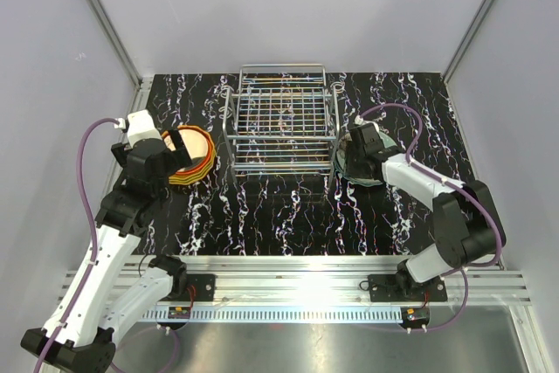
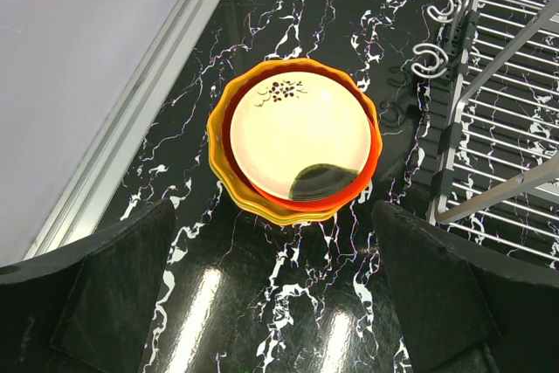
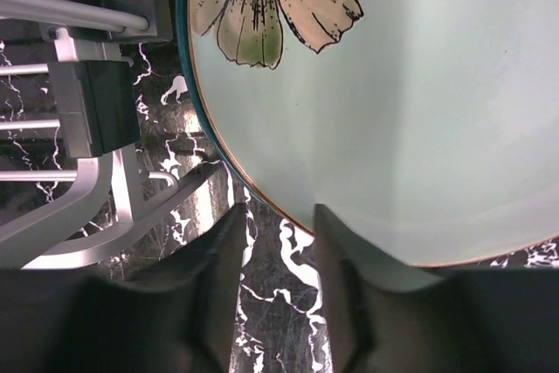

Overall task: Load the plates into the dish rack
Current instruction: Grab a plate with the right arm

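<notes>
Starts nearest at the rail [image 1: 288,281] carrying both arm bases, along the near edge of the black marbled table [image 1: 279,216]. Reaches forward on the left with the left gripper [image 2: 279,303], fingers spread wide and clamped on nothing, hanging above the stack of plates [image 1: 188,156] without touching it. Shows in that stack a cream plate [image 2: 293,133] with a small dark sprig on top, a red-orange plate [image 2: 371,172] under it and an orange plate [image 2: 218,128] with a wavy rim lower down, all lying flat on the table just left of the dish rack [image 1: 281,120]. Reaches on the right with the right gripper [image 3: 279,216], fingers a narrow gap apart with marble showing between them, at the near rim of a pale mint plate [image 3: 419,111] printed with a flower; cannot tell whether one fingertip presses that rim. Shows a teal plate [image 3: 183,50] edging out beneath it, just beside the rack's right side. Finds the rack upright, mid-table and farthest back, with every visible plate outside it.
</notes>
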### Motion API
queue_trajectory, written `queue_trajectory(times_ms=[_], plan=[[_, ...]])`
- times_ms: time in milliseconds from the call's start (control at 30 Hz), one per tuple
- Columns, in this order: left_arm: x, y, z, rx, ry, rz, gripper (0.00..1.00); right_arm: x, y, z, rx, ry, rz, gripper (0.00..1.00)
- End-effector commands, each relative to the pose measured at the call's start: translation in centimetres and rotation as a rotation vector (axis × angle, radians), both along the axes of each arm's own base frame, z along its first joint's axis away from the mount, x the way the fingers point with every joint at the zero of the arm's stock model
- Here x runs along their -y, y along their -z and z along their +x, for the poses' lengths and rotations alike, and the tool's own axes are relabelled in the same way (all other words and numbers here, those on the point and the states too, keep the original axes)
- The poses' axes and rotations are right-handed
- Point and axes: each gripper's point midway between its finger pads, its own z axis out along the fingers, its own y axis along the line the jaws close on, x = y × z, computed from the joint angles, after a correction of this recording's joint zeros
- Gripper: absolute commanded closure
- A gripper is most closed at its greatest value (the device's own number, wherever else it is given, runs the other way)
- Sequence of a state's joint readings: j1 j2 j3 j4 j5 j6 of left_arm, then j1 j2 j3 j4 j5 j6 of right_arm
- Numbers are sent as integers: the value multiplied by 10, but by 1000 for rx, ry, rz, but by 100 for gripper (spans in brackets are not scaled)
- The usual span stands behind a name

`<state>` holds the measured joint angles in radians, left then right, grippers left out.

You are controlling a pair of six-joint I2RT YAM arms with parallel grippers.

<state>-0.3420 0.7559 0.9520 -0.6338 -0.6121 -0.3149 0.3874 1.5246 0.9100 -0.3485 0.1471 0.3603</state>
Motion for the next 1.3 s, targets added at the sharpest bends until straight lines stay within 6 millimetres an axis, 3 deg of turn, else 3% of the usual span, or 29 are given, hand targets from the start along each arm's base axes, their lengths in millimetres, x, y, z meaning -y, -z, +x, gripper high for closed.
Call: queue_trajectory(times_ms=[0, 100, 400, 600, 900, 1267], plan=[[4, -14, 6, 57, 4, -28, 1, -2, -16, 1, 35, -24, -5, 52], [4, -14, 6, 57, 4, -27, 1, 1, -21, 6, 59, -43, -32, 33], [4, -13, 6, 53, 2, -25, 1, 13, -11, 8, 38, -22, -116, 6], [5, -13, 8, 50, 7, -25, 1, 28, -1, 14, 10, -9, -233, 0], [7, -10, 9, 41, 15, -26, 1, 36, 1, 12, 3, -9, -289, 0], [7, -9, 9, 37, 14, -23, 1, 60, 14, 19, -34, 80, -380, 0]])
